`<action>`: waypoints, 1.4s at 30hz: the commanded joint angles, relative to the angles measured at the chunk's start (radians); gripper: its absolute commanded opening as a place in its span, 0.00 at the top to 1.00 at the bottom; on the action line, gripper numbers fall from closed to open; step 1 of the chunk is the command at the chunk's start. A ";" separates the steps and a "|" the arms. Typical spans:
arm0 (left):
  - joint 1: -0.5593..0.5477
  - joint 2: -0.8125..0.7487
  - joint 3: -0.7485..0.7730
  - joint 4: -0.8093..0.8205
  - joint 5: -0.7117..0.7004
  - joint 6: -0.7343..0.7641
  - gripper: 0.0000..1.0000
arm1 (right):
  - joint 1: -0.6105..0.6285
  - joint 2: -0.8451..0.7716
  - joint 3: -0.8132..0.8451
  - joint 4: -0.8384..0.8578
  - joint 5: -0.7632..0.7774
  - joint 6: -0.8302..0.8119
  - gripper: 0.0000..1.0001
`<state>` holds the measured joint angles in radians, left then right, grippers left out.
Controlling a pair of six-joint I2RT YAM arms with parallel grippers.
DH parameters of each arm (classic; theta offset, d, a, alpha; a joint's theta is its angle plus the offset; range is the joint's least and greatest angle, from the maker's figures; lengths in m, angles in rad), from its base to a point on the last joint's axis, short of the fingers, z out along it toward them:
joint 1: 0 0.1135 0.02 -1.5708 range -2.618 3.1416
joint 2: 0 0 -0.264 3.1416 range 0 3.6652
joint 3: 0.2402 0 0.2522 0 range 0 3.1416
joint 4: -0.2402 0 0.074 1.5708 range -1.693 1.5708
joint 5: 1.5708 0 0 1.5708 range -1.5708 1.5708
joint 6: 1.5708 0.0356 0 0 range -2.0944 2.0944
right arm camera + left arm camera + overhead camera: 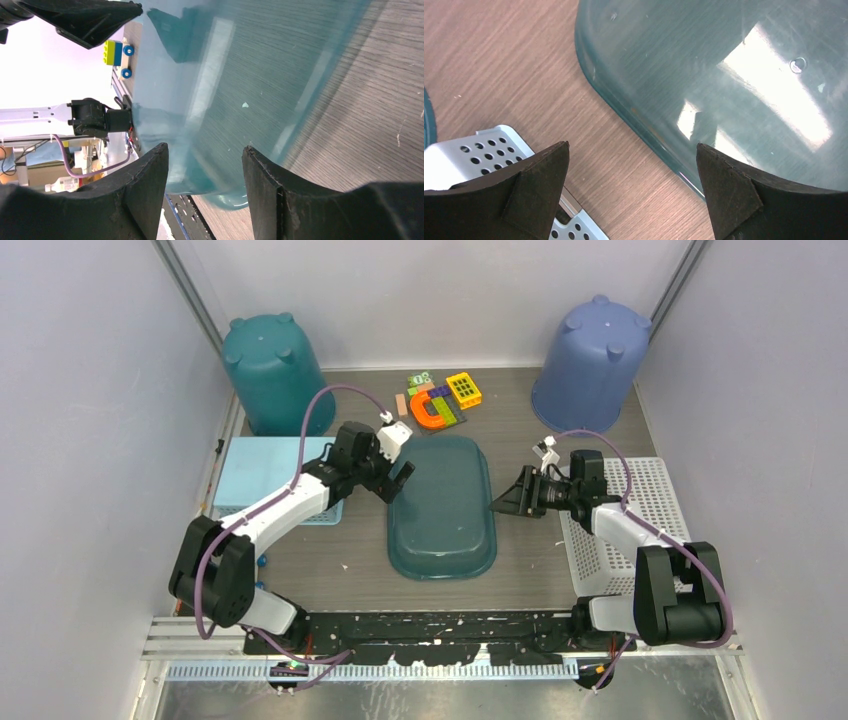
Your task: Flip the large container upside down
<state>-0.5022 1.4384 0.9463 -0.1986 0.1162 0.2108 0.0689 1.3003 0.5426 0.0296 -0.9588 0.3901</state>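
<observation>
From above, the large container (442, 505) lies in the middle of the table (330, 570), between the two arms. It is a teal plastic tub, oblong with rounded corners. Its long axis runs from the near edge toward the far wall, and it appears to rest base up. The left claw (400, 475) hangs at its far-left corner, spread wide and holding nothing. The right claw (503, 498) meets its right edge. A teal bucket (270, 370) and a blue bucket (590, 360) stand inverted at the far corners, with toy bricks (440, 400) between them.

In the left wrist view, the left claw (632, 146) has dark, wedge-shaped fingers (534, 190) set well apart over wood-grain table (499, 60). The container (724, 75) is glossy and reflects light, with its curved edge beside them. A white perforated basket (489, 155) lies below.

In the right wrist view, the right claw (204, 149) is released, its jaws partly apart. The container (240, 75) is blurred and translucent and fills the gap beyond them; I cannot tell if they touch. A yellow-and-blue wheeled brick (117, 55) shows past it.
</observation>
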 commanded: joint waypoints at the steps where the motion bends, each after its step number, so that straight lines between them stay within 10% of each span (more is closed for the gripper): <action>1: -0.004 0.020 -0.009 -0.035 0.025 -0.011 0.00 | -0.009 -0.032 0.037 0.024 -0.028 -0.013 0.40; 24: -0.004 -0.104 0.065 -0.131 0.108 0.045 0.00 | -0.023 -0.140 0.092 -0.022 -0.089 -0.084 0.31; 30: -0.004 -0.195 0.082 -0.231 0.208 0.112 0.00 | -0.023 -0.180 0.181 -0.198 -0.165 -0.190 0.01; 42: -0.004 -0.378 0.147 -0.500 0.278 0.184 0.00 | -0.023 -0.183 0.497 -0.938 -0.172 -0.736 0.00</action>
<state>-0.5030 1.1049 1.0447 -0.5911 0.3687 0.3782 0.0502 1.1259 0.9005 -0.5247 -1.1206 -0.0471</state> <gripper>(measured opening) 0.996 0.996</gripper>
